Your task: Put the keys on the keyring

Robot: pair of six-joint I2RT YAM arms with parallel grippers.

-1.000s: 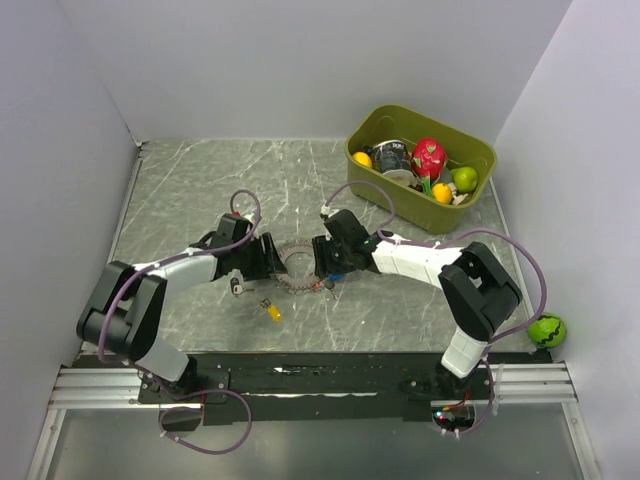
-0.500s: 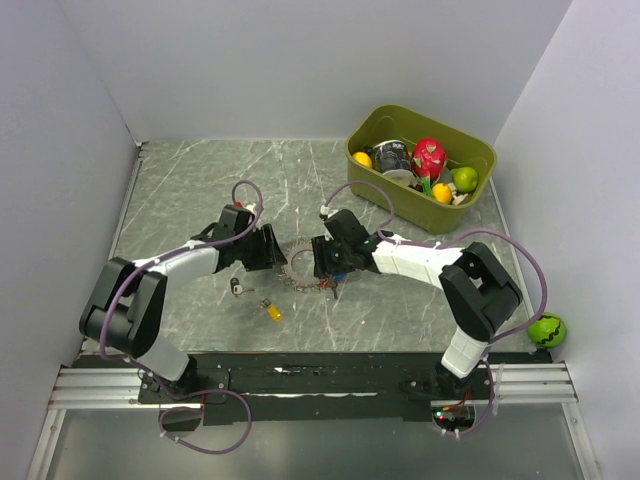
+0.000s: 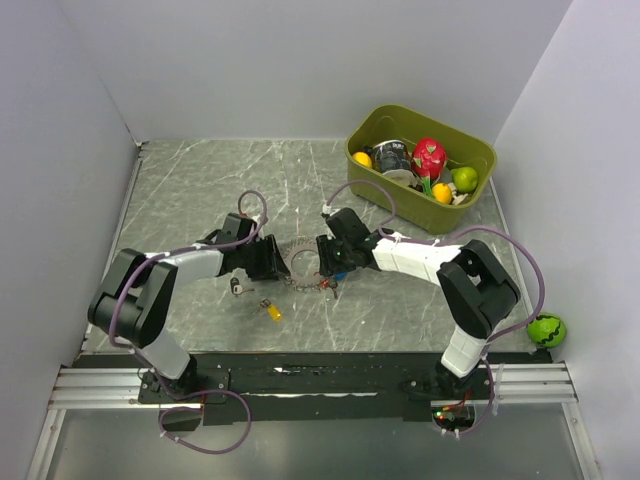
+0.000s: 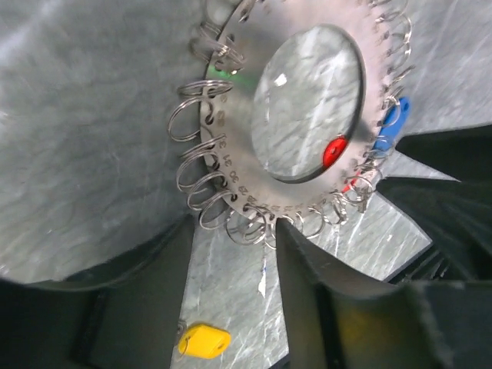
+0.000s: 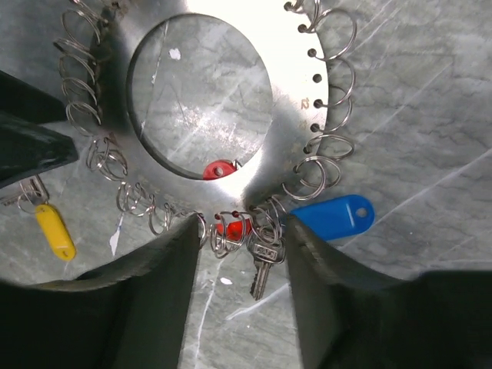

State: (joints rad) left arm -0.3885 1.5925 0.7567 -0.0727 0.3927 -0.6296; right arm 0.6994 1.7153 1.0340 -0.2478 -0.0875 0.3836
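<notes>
You are working with both arms crowded over the keyring (image 3: 297, 268), which is lying flat near the middle of the desk (image 3: 190, 190). The left gripper (image 4: 234, 257) is standing with its jaws part-way apart, straddling the fringe of small split rings on the ring's rim. The right gripper (image 5: 242, 250) is doing the same from the opposite side, jaws about half spread around a red tag (image 5: 231, 227) and a hanging silver key (image 5: 264, 265), with a blue tag (image 5: 334, 215) just beside them. Neither is clamping anything.

The keyring is looking like a thin, stiff metal disc, probably slick and awkward to lift off the desk. You are likely better off pinching across its bare rim than grabbing the loose split rings, which should swivel.

The yellow key (image 4: 204, 339) is lying free on the desk near the left jaws, towards the arm bases. A dark-headed key (image 3: 237, 287) is lying near it, too small to read. Both are looking light and apt to skid, so you are best taking them by the plastic head.

The green bin (image 3: 472, 198) at the far right is holding a red strawberry toy (image 3: 429, 155), a lime (image 3: 464, 178), yellow fruit and a dark can.
</notes>
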